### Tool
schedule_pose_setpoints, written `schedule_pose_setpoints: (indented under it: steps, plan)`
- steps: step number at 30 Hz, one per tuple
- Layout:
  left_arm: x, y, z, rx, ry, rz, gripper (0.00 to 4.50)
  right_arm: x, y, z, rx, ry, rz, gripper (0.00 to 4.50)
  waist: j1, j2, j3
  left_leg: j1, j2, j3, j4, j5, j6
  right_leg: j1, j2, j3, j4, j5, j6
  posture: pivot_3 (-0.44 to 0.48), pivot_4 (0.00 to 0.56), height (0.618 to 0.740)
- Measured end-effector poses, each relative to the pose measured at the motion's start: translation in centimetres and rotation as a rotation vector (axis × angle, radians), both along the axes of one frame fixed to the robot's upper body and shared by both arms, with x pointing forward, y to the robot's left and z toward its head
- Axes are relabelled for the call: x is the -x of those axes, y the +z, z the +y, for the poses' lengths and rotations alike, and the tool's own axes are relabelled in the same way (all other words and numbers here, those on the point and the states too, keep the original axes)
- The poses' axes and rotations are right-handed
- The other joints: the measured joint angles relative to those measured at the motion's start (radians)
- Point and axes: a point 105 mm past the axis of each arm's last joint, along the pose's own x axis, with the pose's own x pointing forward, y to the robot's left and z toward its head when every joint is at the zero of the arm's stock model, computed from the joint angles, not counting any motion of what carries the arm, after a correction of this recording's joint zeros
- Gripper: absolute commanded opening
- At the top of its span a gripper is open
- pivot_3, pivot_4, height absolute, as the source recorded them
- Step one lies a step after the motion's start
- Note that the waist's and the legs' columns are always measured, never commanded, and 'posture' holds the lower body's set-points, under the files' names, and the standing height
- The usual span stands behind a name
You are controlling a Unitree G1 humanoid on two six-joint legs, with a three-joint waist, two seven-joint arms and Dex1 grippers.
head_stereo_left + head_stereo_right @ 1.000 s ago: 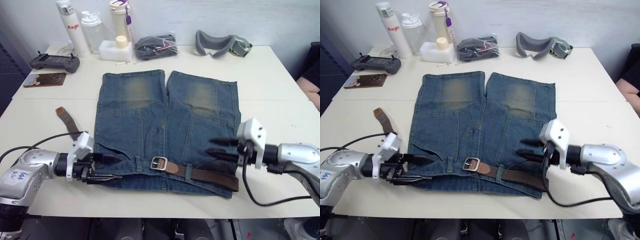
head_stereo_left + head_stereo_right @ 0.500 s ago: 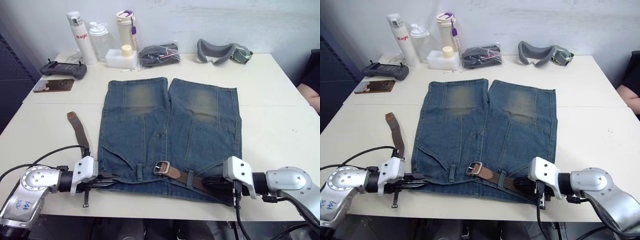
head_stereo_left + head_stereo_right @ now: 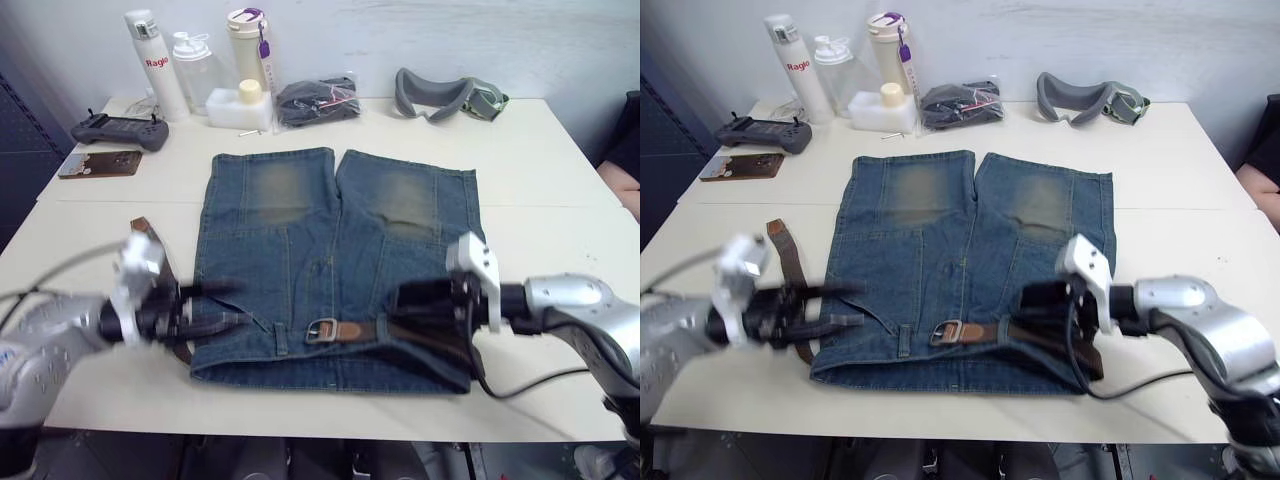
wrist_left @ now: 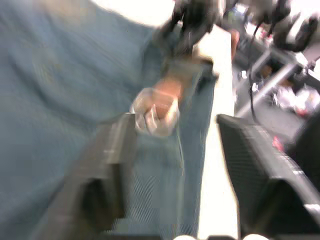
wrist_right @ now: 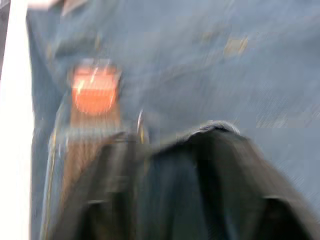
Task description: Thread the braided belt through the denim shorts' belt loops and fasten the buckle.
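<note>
— Two soft things to handle: where are they now?

— Shorts (image 3: 335, 262) lie flat on the table (image 3: 540, 170), waistband toward the robot. Belt (image 3: 400, 333) runs along the waistband, with the buckle (image 3: 321, 331) near the middle front. Its other end (image 3: 788, 262) lies loose on the table at the left side of the shorts.

— How will the belt behave?

— I judge it light and limp, with a rough braid, so it should not slip much between fingers. It will bend if pushed, so pulling it through the loops (image 3: 903, 340) is better. Only the buckle is stiff; taking hold just behind it looks best.

— And the grippers?

— Left gripper (image 3: 225, 305) is open with nothing between its fingers, at the left edge of the waistband. Right gripper (image 3: 415, 300) is over the belt at the right side; it is at least partly open and not gripping anything, but the views are blurred there, so I cannot tell just how far it is open or whether it is moving.
</note>
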Motion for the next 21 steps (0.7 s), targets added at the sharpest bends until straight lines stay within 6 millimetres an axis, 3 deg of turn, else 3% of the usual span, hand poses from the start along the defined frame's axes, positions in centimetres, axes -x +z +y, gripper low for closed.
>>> schedule_pose_setpoints:
  steps: [1,3,6,10,14,21]
  plan:
    - [-0.8,0.8,-0.1,0.037,0.015,-0.009,4.50,-0.6,0.2,0.0,-0.009,-0.014,-0.007,4.46,-0.001,0.000,0.000,0.000,0.000,0.000,0.000,0.000,0.000,0.000,0.000,0.000,-0.001,0.000,0.001,0.000,0.150,0.656]
    - [-2.0,1.9,-0.4,0.093,0.039,-0.011,4.50,-1.7,0.3,-0.1,-0.023,-0.049,-0.008,4.46,-0.002,-0.002,0.001,-0.002,0.000,0.001,0.000,0.000,0.001,0.000,0.000,0.001,-0.003,0.001,0.002,0.000,0.150,0.656]
    - [-3.5,1.8,-1.3,0.069,0.068,-0.004,4.50,-2.4,0.8,0.2,-0.052,-0.056,0.015,4.46,-0.010,-0.003,0.003,-0.003,-0.001,0.002,-0.001,-0.001,0.002,-0.001,0.000,0.002,-0.005,0.001,0.003,0.000,0.150,0.656]
    - [-5.6,-0.7,-1.5,-0.040,0.176,0.028,4.50,-1.2,0.6,-0.8,0.001,-0.022,0.097,4.46,-0.017,-0.004,0.004,-0.002,-0.001,0.002,-0.003,-0.001,0.002,-0.001,0.000,0.002,-0.006,0.001,0.003,0.000,0.150,0.656]
    - [-8.2,-2.8,-1.2,-0.119,0.311,0.047,4.50,-1.9,0.1,-1.3,0.044,-0.069,0.072,4.46,-0.024,-0.006,0.006,-0.001,-0.001,0.002,-0.002,0.001,0.002,-0.001,0.000,0.002,-0.004,0.001,0.003,0.000,0.150,0.656]
    - [-13.6,-6.5,-0.7,-0.331,0.563,0.045,4.50,-8.1,-2.2,-1.7,0.117,-0.304,-0.044,4.46,-0.024,-0.007,0.007,-0.004,-0.002,0.005,-0.002,0.003,0.002,-0.006,-0.001,0.004,-0.001,0.003,0.004,0.000,0.150,0.656]
